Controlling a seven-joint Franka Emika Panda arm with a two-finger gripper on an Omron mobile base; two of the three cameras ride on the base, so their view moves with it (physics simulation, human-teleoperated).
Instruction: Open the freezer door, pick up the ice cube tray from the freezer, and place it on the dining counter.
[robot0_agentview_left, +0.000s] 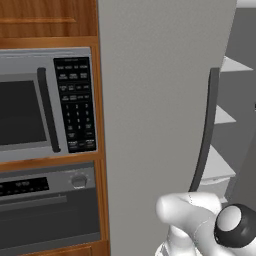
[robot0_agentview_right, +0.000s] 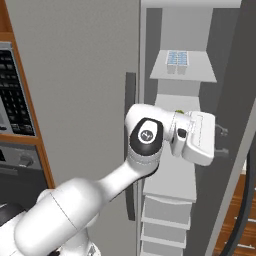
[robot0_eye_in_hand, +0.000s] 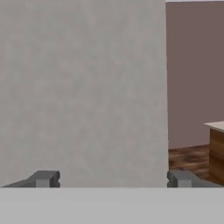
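One step is done: the door (robot0_agentview_left: 155, 100) stands open. My gripper (robot0_agentview_right: 222, 141) has its jaws wide apart, holding nothing. The tray (robot0_agentview_right: 177, 59) sits on a high freezer shelf (robot0_agentview_right: 200, 70). Next I must reach up to it.

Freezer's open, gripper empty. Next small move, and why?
Probably raise the open gripper toward the top shelf. The ice cube tray sits there, well above the hand, which points sideways across the freezer at a lower shelf's height. The freezer door already stands swung aside, so nothing seems to block the lift.
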